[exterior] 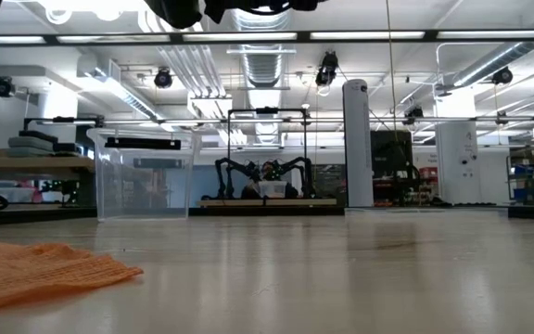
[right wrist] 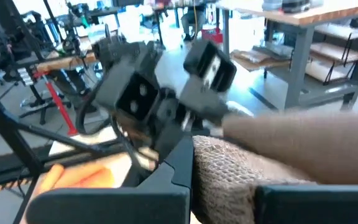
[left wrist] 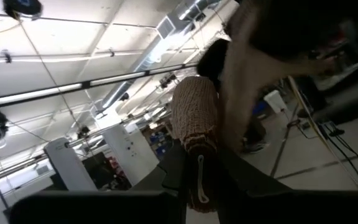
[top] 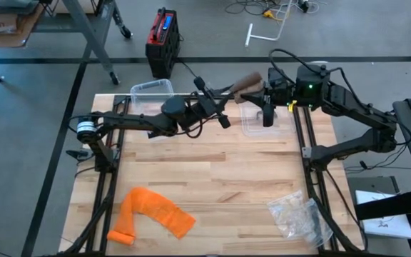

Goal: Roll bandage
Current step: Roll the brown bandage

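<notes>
**Rolling under way, bandage held aloft between both arms**

Working above the upper middle of the wooden table [top: 212, 178], both arms meet in the air. The left arm reaches in from the left of the high view, the right arm from the upper right. Between them hangs the brown bandage [top: 247, 83], lifted clear of the wood, just above the clear tray [top: 252, 127] at the top centre.

The left gripper [top: 223, 100] is pinched narrowly on one end of the bandage; its wrist view shows the knit roll [left wrist: 194, 118] rising between the dark fingers. The right gripper [top: 266, 89] is closed tight on the other end, the weave [right wrist: 229, 168] lying against its fingers.

Judging from this, a thick wound part already exists and a flat strip trails toward the right gripper, so the winding looks partly done. How much strip is left cannot be told.

An orange cloth [top: 152, 214] at lower left and a clear plastic bag [top: 295, 214] at lower right lie untouched.
</notes>
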